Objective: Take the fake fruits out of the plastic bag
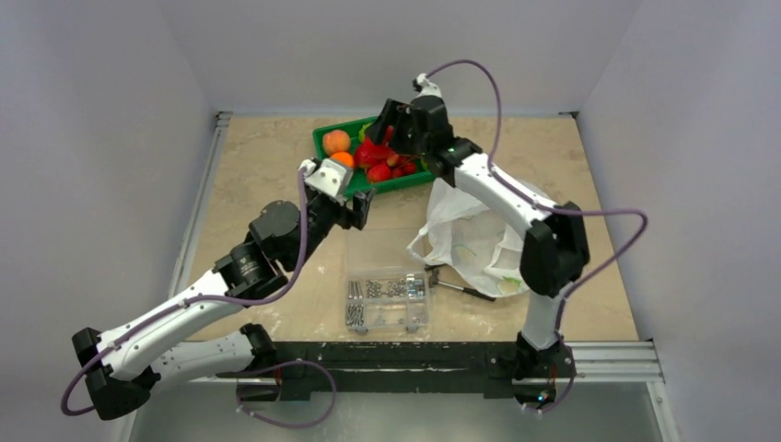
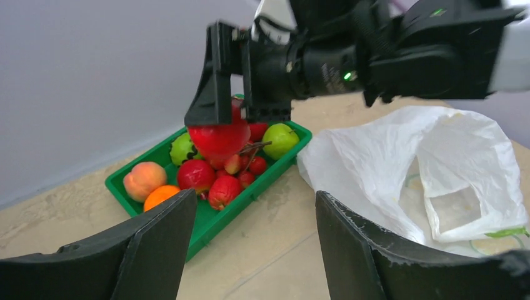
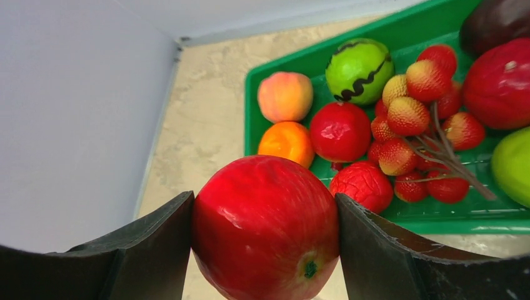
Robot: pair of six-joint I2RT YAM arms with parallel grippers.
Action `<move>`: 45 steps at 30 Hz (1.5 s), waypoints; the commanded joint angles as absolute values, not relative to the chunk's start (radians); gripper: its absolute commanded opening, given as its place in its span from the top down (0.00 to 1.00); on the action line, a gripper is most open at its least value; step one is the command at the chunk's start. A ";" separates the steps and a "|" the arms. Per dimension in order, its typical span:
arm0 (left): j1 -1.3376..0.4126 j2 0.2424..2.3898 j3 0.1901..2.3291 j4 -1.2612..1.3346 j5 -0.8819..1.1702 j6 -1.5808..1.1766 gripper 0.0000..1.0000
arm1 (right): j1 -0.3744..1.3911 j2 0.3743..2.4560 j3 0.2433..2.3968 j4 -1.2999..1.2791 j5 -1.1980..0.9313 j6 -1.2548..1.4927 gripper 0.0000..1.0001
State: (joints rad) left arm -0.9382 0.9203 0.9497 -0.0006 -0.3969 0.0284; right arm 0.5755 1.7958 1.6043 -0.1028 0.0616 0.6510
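Note:
My right gripper [image 1: 382,129] is shut on a glossy red apple [image 3: 265,228] and holds it above the green tray [image 1: 324,136]; the apple also shows in the left wrist view [image 2: 219,139]. The tray holds several fake fruits: a red apple [image 3: 340,131], a yellow-green apple [image 2: 279,139], small red fruits on a stem [image 3: 409,115], a peach [image 3: 285,95] and an orange fruit [image 3: 286,142]. The white plastic bag [image 1: 479,239] lies crumpled to the right of the tray, its mouth showing in the left wrist view [image 2: 437,181]. My left gripper [image 1: 361,210] is open and empty, just in front of the tray.
A clear compartment box of screws [image 1: 389,299] lies at the table's near middle. A thin dark tool [image 1: 460,287] lies beside it, under the bag's edge. Grey walls close in the table on the left, back and right.

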 commanded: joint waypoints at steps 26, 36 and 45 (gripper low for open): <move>-0.867 0.918 0.959 0.040 -0.435 -0.024 0.32 | 0.736 2.403 2.153 -0.390 0.331 0.511 0.48; -0.846 0.924 0.965 0.031 -0.429 -0.033 0.33 | 0.747 2.304 2.226 -0.450 0.300 0.452 0.06; -0.831 0.895 0.959 0.031 -0.448 -0.028 0.33 | 0.747 2.073 2.109 -0.521 0.313 0.399 0.02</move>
